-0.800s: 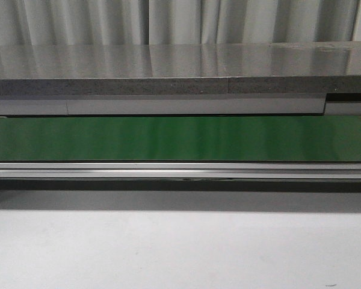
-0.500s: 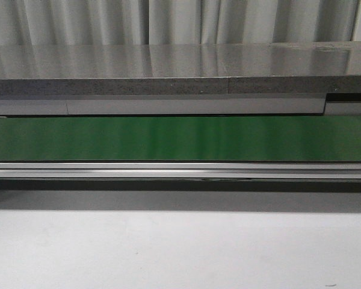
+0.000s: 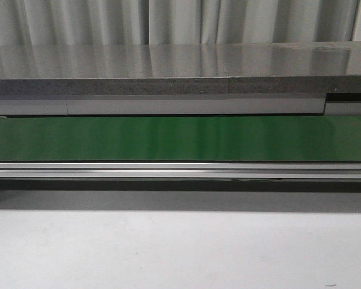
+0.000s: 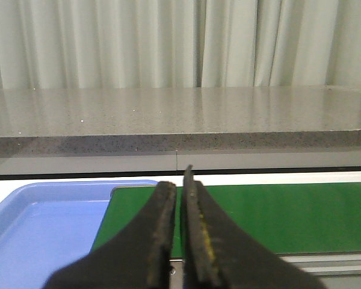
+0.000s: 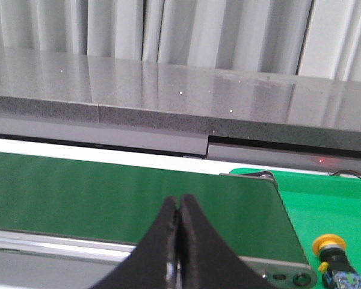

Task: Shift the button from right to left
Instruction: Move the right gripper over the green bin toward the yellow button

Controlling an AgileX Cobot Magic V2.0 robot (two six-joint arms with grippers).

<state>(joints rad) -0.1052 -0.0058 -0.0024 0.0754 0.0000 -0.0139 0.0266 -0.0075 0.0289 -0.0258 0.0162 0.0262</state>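
Note:
The button (image 5: 334, 256), with a round yellow cap, black body and bluish end, lies in the green tray (image 5: 325, 205) in the right wrist view, off to one side of my right gripper (image 5: 179, 201). That gripper is shut with nothing between its black fingers and hangs above the green conveyor belt (image 5: 120, 195). In the left wrist view my left gripper (image 4: 180, 183) is shut and empty too, above the belt's other end (image 4: 277, 214) beside a blue tray (image 4: 42, 223). No gripper and no button show in the front view.
The green belt (image 3: 180, 138) runs across the front view behind a metal rail (image 3: 180, 170), with a grey stone ledge (image 3: 168, 69) and curtains behind it. White tabletop (image 3: 180, 253) lies in front of the rail.

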